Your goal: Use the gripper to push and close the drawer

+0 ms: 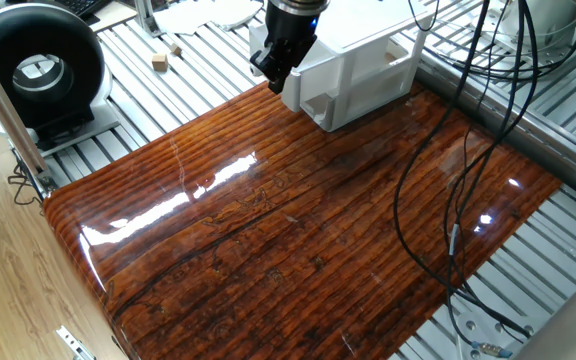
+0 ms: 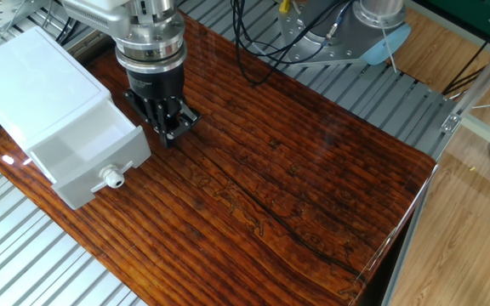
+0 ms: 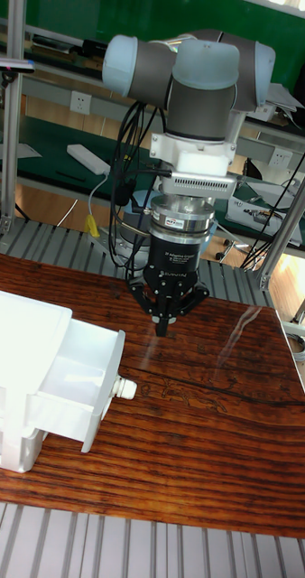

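Note:
The white drawer [image 2: 100, 161] stands partly pulled out of its white cabinet [image 2: 32, 76], its flat front panel and small knob [image 2: 110, 178] facing the table's middle. In the tall fixed view the drawer [image 3: 85, 375] shows its open top, with the knob [image 3: 125, 387] on the right. My black gripper [image 2: 172, 134] points straight down, fingers shut together with nothing held. It hovers well above the wood beside the drawer's side wall, behind the front panel and apart from it. The gripper [image 1: 279, 88] sits right of the drawer [image 1: 353, 85] here, and its tip [image 3: 161, 328] hangs above and right of the knob.
A glossy brown wooden board [image 1: 298, 230] covers the table, with slatted aluminium around it. A black round device [image 1: 33, 65] stands at the far left and a small wooden block [image 1: 160, 62] lies near it. Black cables [image 1: 458, 170] drape over the board's right side.

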Controlling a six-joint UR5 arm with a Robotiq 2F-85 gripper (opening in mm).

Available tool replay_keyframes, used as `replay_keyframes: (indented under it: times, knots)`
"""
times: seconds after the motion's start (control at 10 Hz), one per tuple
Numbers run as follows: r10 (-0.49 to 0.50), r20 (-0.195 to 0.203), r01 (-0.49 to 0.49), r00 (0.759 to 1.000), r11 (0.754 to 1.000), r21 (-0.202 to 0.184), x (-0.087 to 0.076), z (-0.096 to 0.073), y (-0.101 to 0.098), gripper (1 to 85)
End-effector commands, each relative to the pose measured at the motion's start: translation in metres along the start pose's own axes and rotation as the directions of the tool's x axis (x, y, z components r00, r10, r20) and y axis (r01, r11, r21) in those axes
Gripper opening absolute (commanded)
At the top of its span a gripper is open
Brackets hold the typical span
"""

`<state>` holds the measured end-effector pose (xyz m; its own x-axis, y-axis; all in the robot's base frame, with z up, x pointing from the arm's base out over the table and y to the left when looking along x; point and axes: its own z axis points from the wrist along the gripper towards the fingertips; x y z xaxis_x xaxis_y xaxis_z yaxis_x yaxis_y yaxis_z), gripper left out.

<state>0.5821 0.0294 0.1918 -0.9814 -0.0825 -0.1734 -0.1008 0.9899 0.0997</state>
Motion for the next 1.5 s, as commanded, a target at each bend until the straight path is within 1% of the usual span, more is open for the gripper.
replay_keyframes:
  times: [0.0, 0.5, 0.6, 0.9, 1.0, 1.1, 1.2, 1.3, 1.4]
  knots:
    - [0.005, 0.009, -0.004, 1.0, 1.0, -0.015, -0.003, -0.001, 0.003, 1.0]
    - [-0.006, 0.011, 0.006, 1.0, 1.0, -0.016, -0.003, 0.0, 0.004, 1.0]
    - [-0.008, 0.002, 0.008, 1.0, 1.0, -0.003, -0.001, -0.001, 0.0, 1.0]
    - [0.005, 0.003, -0.005, 1.0, 1.0, -0.009, -0.001, 0.001, 0.004, 1.0]
    - [0.007, -0.007, -0.007, 1.0, 1.0, -0.006, 0.001, 0.0, 0.003, 1.0]
    - [0.001, -0.054, 0.001, 0.999, 1.0, 0.023, 0.014, 0.0, -0.005, 1.0]
    - [-0.003, -0.092, 0.006, 0.996, 0.999, 0.039, 0.025, -0.002, -0.009, 1.0]
    - [0.003, -0.112, 0.001, 0.994, 0.999, 0.033, 0.032, -0.002, -0.008, 1.0]
    - [0.011, -0.109, -0.009, 0.994, 1.0, 0.019, 0.034, -0.001, -0.006, 1.0]
